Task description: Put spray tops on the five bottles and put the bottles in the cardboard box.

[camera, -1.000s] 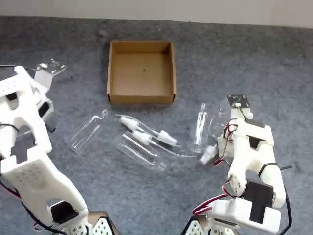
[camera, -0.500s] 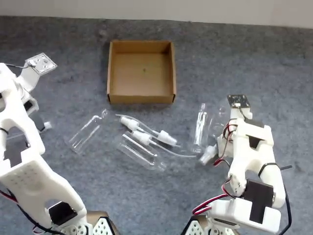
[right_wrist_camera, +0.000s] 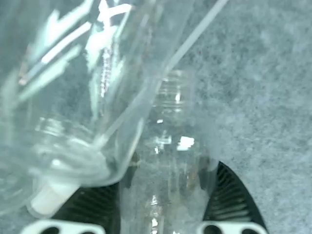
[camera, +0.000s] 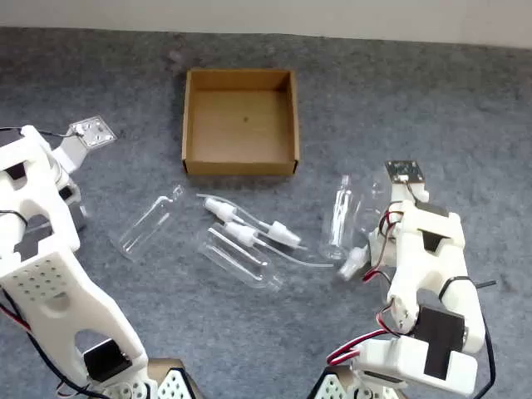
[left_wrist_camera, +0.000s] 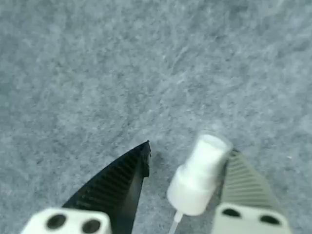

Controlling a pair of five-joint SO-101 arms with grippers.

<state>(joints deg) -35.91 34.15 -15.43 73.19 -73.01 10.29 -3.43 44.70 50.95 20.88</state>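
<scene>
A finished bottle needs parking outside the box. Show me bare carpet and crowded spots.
Free: carpet right of the cardboard box, beyond the right arm; the strip between box and left arm; the front middle between the arm bases. Crowded: in front of the box, where bottles and spray tops lie scattered.

A white spray top (left_wrist_camera: 200, 175) sits between the parted jaws of the left gripper (left_wrist_camera: 189, 148), against the grey one. The right gripper (right_wrist_camera: 168, 180) clamps an uncapped clear bottle (right_wrist_camera: 170, 146); a second bottle (right_wrist_camera: 73, 73) lies just beside it. Between the grippers lie a third bottle (camera: 150, 223), a fourth bottle (camera: 237, 258) and loose tops (camera: 283, 234). The open cardboard box (camera: 241, 120) sits beyond them.
</scene>
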